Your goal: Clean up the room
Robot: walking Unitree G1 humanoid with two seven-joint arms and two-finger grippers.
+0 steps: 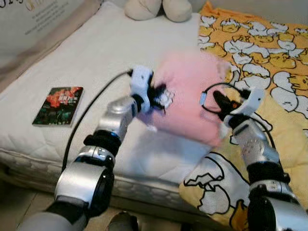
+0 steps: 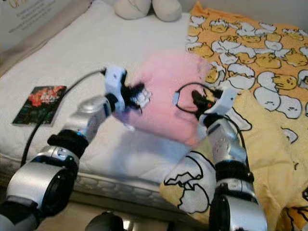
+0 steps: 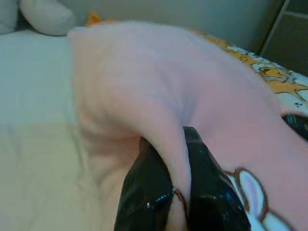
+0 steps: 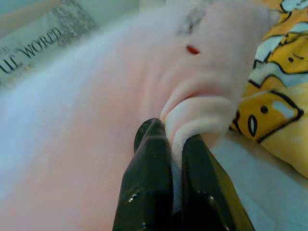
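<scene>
A fluffy pink pillow (image 1: 187, 94) is held up above the white mattress (image 1: 96, 57), blurred with motion. My left gripper (image 1: 155, 97) is shut on its left edge; in the left wrist view a fold of pink fleece (image 3: 159, 120) sits pinched between the black fingers (image 3: 144, 192). My right gripper (image 1: 217, 101) is shut on the pillow's right edge, where the right wrist view shows pink fabric (image 4: 120, 96) clamped between its fingers (image 4: 149, 183). A white rabbit motif (image 3: 250, 192) shows on the pillow near my left gripper.
A book with a red and green cover (image 1: 58, 105) lies on the mattress at the left. A yellow duck-print duvet (image 1: 269, 53) covers the right side and hangs over the bed's front edge. A cream plush toy (image 1: 159, 8) sits at the head.
</scene>
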